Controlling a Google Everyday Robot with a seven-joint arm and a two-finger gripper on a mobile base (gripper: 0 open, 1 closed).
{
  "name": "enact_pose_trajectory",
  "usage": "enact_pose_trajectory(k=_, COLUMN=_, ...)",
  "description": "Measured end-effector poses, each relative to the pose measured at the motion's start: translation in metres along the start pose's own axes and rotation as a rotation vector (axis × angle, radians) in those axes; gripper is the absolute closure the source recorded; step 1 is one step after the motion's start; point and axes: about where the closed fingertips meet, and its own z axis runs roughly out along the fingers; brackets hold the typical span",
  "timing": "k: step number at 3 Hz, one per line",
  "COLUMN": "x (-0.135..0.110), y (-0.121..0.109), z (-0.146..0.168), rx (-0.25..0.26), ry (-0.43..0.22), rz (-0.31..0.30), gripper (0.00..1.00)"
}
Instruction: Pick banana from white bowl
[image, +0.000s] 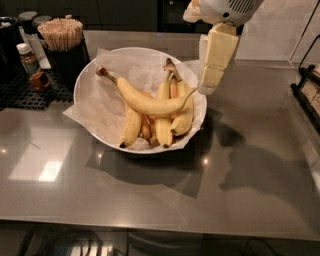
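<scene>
The banana (145, 102) lies on top of the heap in the white bowl (131, 50), slung crosswise over the other fruit. Its long brown-tipped stem points up toward the far-left rim, its curved body sags through the middle, and its thin far end reaches toward the right rim. Under it, three shorter bananas (164, 125) lie roughly lengthwise, their dark ends toward the near edge. A couple of small orange-tinted ones (146, 129) are tucked between them. Crinkled white paper (95, 107) lines the bowl and spills over the near-left rim onto the table (150, 200).

The gripper (209, 86) hangs in the air just past the bowl's right rim, near the banana's thin end but not touching it. It is a pale cream block, tilted slightly and coming down from a white wrist at the top of the view. From this side I cannot tell whether it is spread apart or closed together. It holds nothing.

The table is a grey, glossy surface with the bowl's shadow beneath it. At the far left a black container holds what look like wooden stirrers (61, 32). Beside it a small brown bottle (31, 65) with a white cap stands on a black mat (22, 95). A dark rack (307, 92) sits at the right edge.
</scene>
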Motion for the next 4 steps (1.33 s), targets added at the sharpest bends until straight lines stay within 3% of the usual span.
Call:
enact_pose_trajectory(k=1, x=-0.001, y=0.005, z=0.004, rx=0.010, ry=-0.093, rz=0.035, gripper=0.00)
enact_pose_trajectory(k=2, x=-0.010, y=0.019, z=0.022, rx=0.019, ry=-0.291, rz=0.058, gripper=0.00)
enact_pose_trajectory(k=3, x=-0.037, y=0.028, z=0.033, rx=-0.004, ry=-0.519, rz=0.072, gripper=0.00)
enact_pose_trajectory(k=4, x=-0.073, y=0.024, z=0.024, rx=-0.061, ry=-0.715, rz=0.048, gripper=0.00)
